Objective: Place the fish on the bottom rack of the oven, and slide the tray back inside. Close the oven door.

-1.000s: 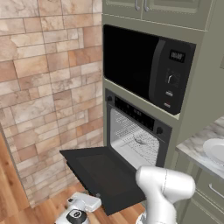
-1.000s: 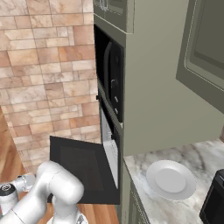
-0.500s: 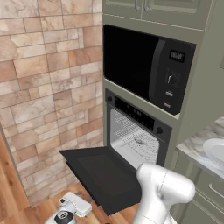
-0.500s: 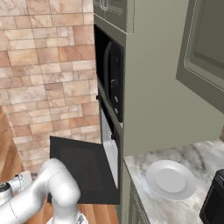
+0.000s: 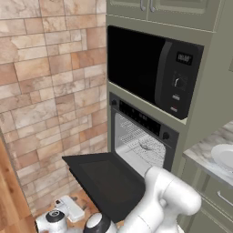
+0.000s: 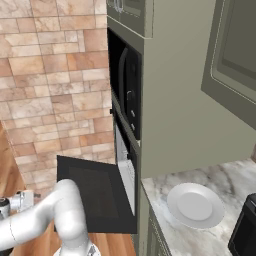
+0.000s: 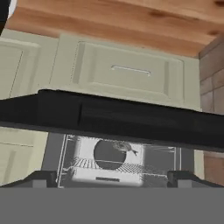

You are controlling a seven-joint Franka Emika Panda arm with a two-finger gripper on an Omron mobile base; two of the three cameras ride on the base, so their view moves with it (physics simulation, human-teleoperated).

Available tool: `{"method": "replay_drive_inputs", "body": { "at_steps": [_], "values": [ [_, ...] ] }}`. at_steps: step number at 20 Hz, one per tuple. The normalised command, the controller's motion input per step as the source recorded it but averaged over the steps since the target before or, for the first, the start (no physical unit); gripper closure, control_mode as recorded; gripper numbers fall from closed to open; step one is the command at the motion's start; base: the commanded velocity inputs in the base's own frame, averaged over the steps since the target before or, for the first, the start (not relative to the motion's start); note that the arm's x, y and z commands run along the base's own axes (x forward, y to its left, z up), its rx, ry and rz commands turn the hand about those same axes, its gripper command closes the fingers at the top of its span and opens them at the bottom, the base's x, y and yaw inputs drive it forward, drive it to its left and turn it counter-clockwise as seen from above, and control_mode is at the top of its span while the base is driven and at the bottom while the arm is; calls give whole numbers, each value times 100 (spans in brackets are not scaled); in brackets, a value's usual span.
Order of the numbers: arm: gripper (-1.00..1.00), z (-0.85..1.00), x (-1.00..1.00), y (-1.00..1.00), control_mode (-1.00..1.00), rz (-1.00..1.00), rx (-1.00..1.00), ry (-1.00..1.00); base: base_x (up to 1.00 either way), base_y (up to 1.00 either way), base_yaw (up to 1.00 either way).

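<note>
The oven [image 5: 141,136] stands open, with its black oven door [image 5: 107,182] folded down flat. Inside the cavity lies the silvery bottom rack [image 5: 136,139], the tray, with the fish [image 5: 146,146] resting on it. My gripper [image 5: 68,207] hangs at about the door's height, in front of its free edge, open with nothing between its fingers. The hand view is rolled upside down: the door's edge [image 7: 109,118] crosses it as a black band. Past it, the fish [image 7: 124,146] lies on the rack [image 7: 118,166]. My gripper [image 7: 112,179] points toward the cavity. My hand [image 6: 17,201] sits at the left edge.
A black microwave [image 5: 150,68] sits above the oven. To the right, a marble counter [image 6: 165,190] carries a round white plate [image 6: 195,205] and a black appliance [image 6: 245,230]. A brick wall [image 5: 45,91] is to the left, wooden floor [image 5: 13,200] is below, and cabinet drawers [image 7: 127,70] lie beneath the oven.
The arm has swung the hand further left, back from the door's front edge. The door, rack and fish have not moved.
</note>
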Motion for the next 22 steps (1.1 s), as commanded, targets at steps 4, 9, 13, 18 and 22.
{"method": "replay_drive_inputs", "body": {
  "at_steps": [4,9,13,18,22],
  "values": [
    [-100,-100,38,6,-100,-12,0,0,0,0,0],
    [-100,-100,36,29,-100,-8,0,-3,0,0,0],
    [-100,-100,42,29,-100,-5,-3,-7,0,0,0],
    [-100,-100,48,16,-100,-5,-16,-11,0,0,0],
    [-100,-100,50,8,-100,-7,-23,-12,0,0,0]
  ]
}}
